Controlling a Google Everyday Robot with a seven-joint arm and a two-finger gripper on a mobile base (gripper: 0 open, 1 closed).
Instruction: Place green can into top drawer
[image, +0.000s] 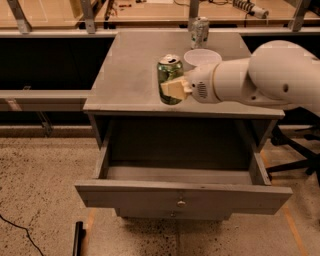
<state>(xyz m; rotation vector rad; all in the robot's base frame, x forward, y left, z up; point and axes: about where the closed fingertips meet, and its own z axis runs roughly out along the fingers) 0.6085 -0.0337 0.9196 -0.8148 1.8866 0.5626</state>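
Observation:
The green can is upright near the front edge of the grey cabinet top, held in my gripper. The pale fingers are closed around the can's lower half, and the white arm reaches in from the right. I cannot tell whether the can's base touches the top or hangs just above it. The top drawer is pulled wide open below, its inside bare, with a small round knob on its front panel.
A paler silver-white can stands at the back of the cabinet top. A white bowl sits just behind the gripper. A wooden bench runs behind the cabinet. A black chair base is at the right, and speckled floor lies in front.

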